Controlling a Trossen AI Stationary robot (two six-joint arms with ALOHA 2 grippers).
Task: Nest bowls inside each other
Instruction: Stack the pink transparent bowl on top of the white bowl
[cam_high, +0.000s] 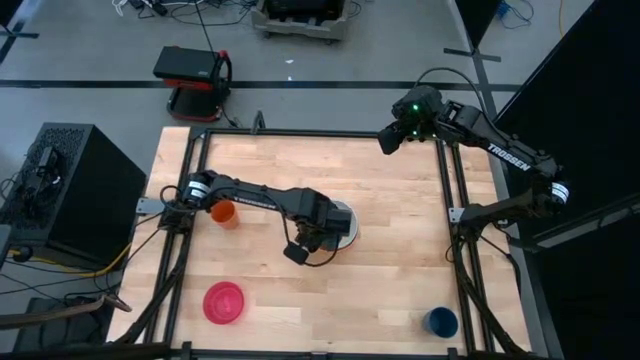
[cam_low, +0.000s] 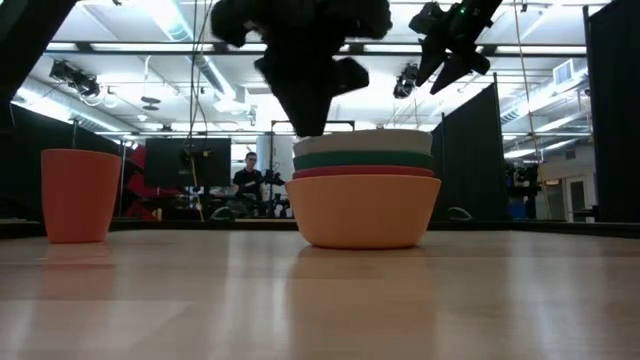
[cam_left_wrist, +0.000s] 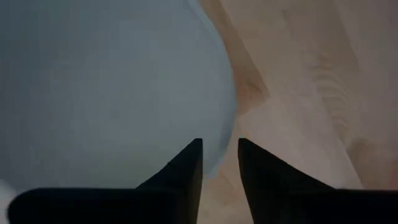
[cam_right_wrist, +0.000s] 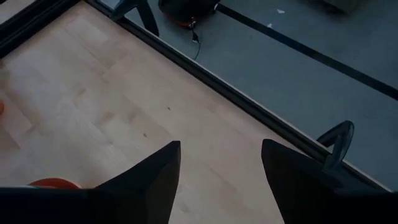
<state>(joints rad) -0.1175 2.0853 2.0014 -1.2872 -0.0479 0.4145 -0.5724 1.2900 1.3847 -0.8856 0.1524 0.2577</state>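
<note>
A stack of bowls stands mid-table: light orange (cam_low: 362, 212) at the bottom on the wood, red-orange (cam_low: 365, 172) and teal (cam_low: 365, 158) nested in it, white (cam_low: 385, 140) on top. My left gripper (cam_left_wrist: 220, 146) points down at the white bowl's (cam_high: 346, 226) left rim (cam_left_wrist: 219, 165). It is open, one finger over the bowl's inside and one outside, with a gap on both sides. A magenta-pink bowl (cam_high: 224, 302) sits alone at the near left. My right gripper (cam_high: 386, 143) hangs open, high over the far right corner.
An orange cup (cam_high: 223, 212) stands left of the stack, close under my left arm. A dark blue cup (cam_high: 440, 321) stands at the near right corner. A black frame rail (cam_high: 445, 200) borders the table. Bare wood lies between the stack and the right side.
</note>
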